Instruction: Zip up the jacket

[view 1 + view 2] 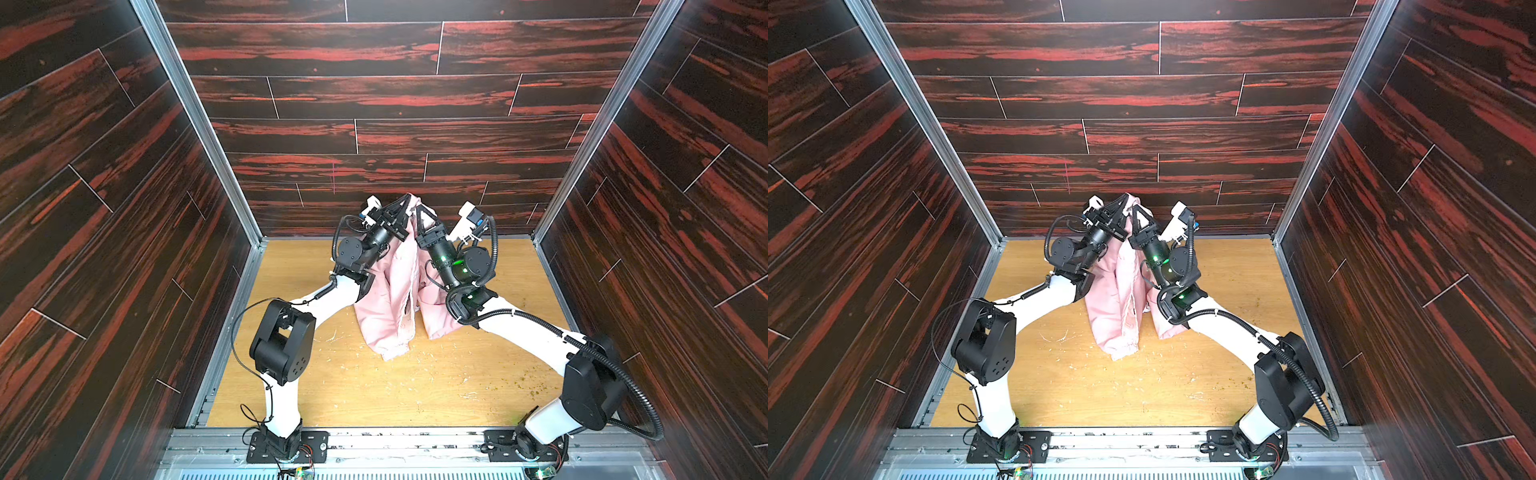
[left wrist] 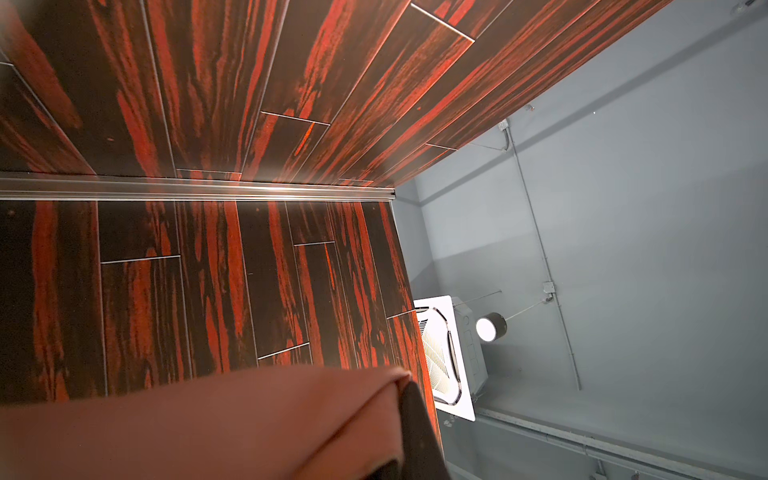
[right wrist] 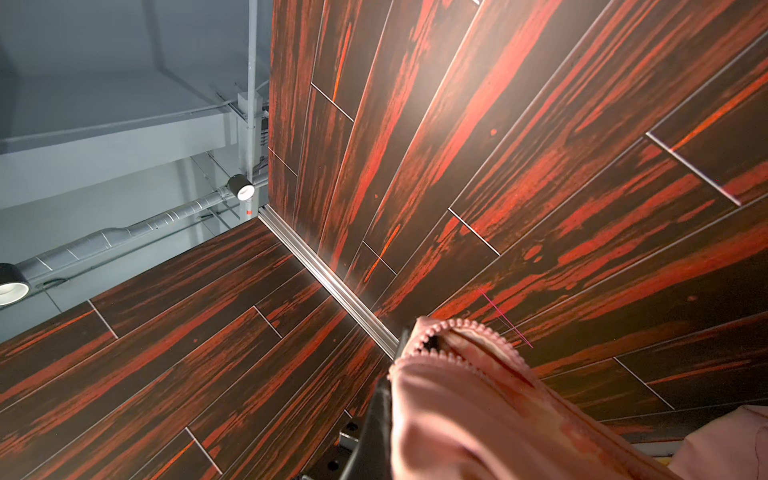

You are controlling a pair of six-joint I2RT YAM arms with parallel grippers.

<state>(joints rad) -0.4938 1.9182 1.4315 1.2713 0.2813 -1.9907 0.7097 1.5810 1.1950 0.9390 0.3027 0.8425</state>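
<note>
The light-pink jacket (image 1: 390, 299) (image 1: 1113, 299) hangs between both arms above the far middle of the table, its lower end bunched on the wood. Its front is split open along a pale zipper edge (image 1: 409, 303). My left gripper (image 1: 404, 204) (image 1: 1125, 202) is shut on the jacket's top from the left. Just beside it, my right gripper (image 1: 422, 212) (image 1: 1136, 214) is shut on the top from the right. In the left wrist view pink fabric (image 2: 208, 424) lies against a dark finger (image 2: 415, 428). The right wrist view shows unmeshed zipper teeth (image 3: 449, 357) beside one finger (image 3: 376, 424).
The wooden table (image 1: 374, 395) carries small crumbs and scuffs. Dark red wood-panel walls close in at the back (image 1: 374, 137) and on both sides, with metal corner rails (image 1: 232, 174). Both arm bases sit at the near edge.
</note>
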